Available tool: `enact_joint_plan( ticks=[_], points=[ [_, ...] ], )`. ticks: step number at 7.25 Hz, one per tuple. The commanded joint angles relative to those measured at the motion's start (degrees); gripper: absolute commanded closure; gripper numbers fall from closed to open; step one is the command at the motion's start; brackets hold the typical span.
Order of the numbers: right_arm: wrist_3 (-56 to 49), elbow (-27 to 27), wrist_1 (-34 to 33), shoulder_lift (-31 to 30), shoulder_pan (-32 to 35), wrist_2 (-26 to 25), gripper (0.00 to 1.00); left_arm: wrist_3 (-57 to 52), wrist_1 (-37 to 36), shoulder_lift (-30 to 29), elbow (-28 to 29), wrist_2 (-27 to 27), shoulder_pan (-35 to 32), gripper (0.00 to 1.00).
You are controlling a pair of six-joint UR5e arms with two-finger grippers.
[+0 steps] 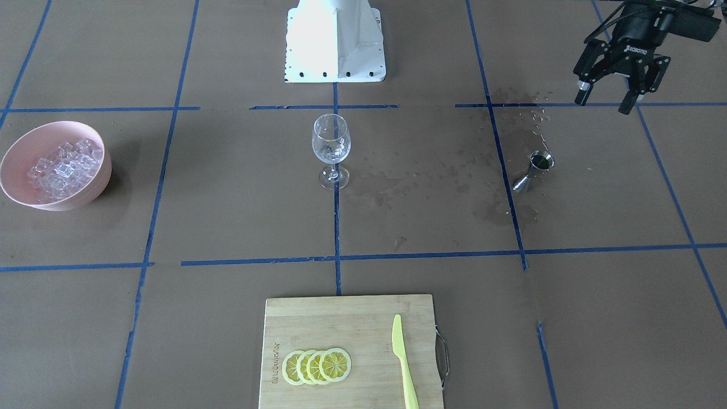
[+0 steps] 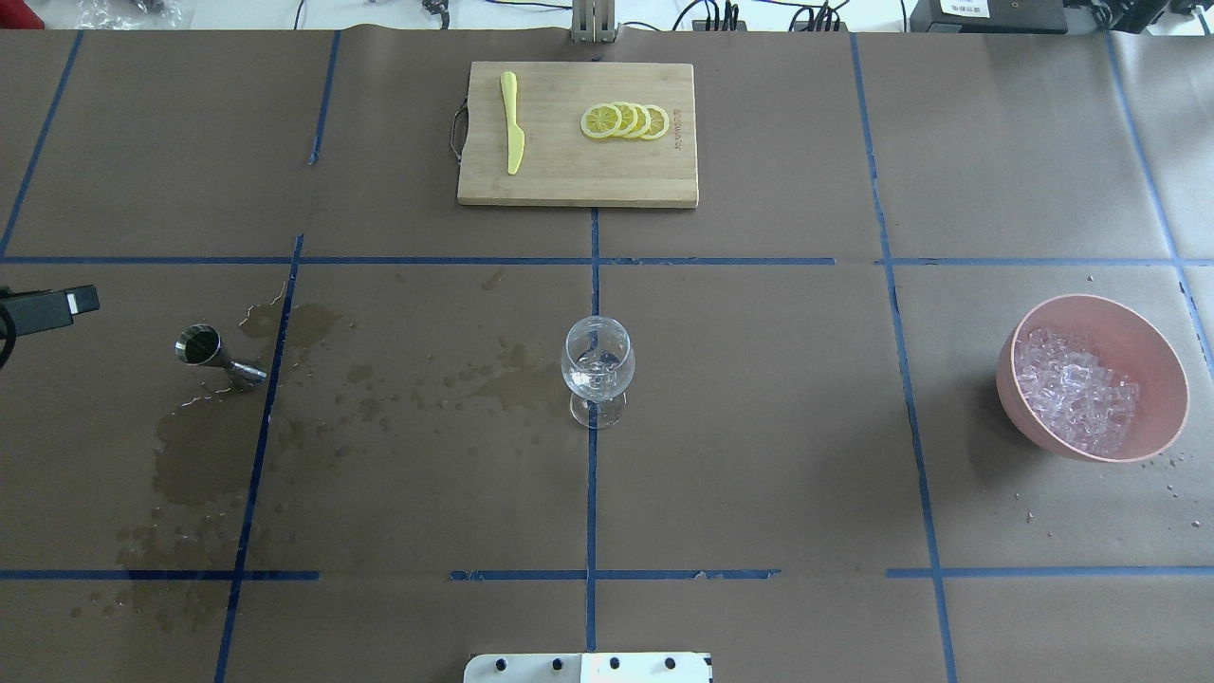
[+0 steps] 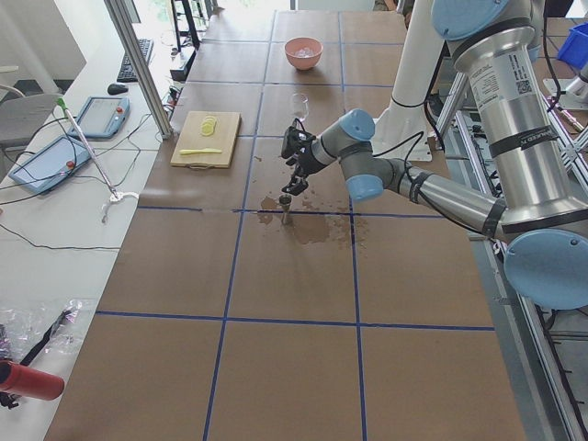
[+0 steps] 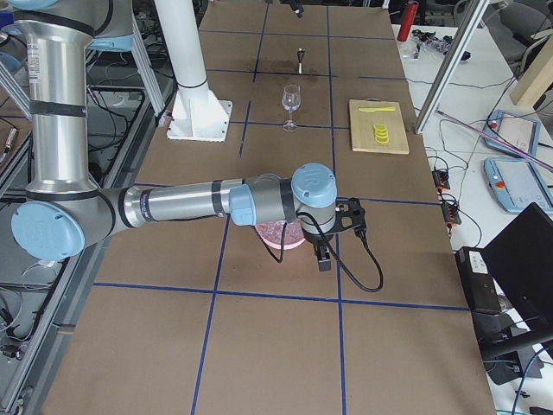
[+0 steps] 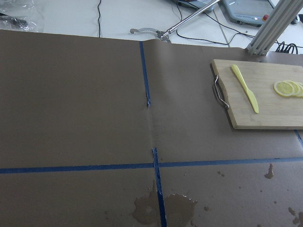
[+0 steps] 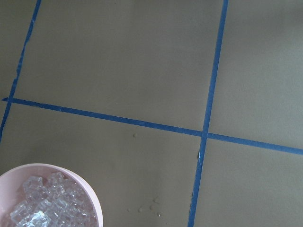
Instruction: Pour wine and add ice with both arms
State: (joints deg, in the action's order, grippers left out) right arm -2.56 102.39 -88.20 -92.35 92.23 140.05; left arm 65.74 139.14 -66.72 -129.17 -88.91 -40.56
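Hanging wide apart and empty, the left gripper [image 1: 603, 101] is held clear of the steel jigger [image 1: 534, 169], which stands below and forward of its fingers. Wet, light and slippery, it is best taken at the waist. The right gripper [image 4: 324, 251] is near the ice [image 1: 61, 167], and its spread cannot be told.

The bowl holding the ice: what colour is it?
The bowl is plain pale pink, no pattern; clearest in the overhead exterior view.

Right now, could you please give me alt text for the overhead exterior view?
A wine glass stands mid-table, a metal jigger by wet stains to its left, a pink bowl of ice right, a cutting board with lemon slices beyond.
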Motion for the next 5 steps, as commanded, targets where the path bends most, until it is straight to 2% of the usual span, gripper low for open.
enact_joint_plan(
  ticks=[1,3,4,5],
  points=[
    [0.01,0.61,-0.04,-0.03,-0.03,0.4,0.0,14.33,0.8,4.22,-0.21,24.37,21.29,0.02],
    [0.01,0.61,-0.13,0.24,-0.12,0.4,0.0,27.09,-12.41,2.83,0.75,42.51,36.71,0.02],
    [0.01,0.61,-0.13,0.32,-0.38,0.32,0.0,29.68,-15.96,-1.36,4.94,47.21,38.09,0.02],
    [0.01,0.61,-0.13,0.59,-0.73,0.23,0.0,29.88,-16.17,-5.57,11.51,51.6,38.1,0.02]
  ],
)
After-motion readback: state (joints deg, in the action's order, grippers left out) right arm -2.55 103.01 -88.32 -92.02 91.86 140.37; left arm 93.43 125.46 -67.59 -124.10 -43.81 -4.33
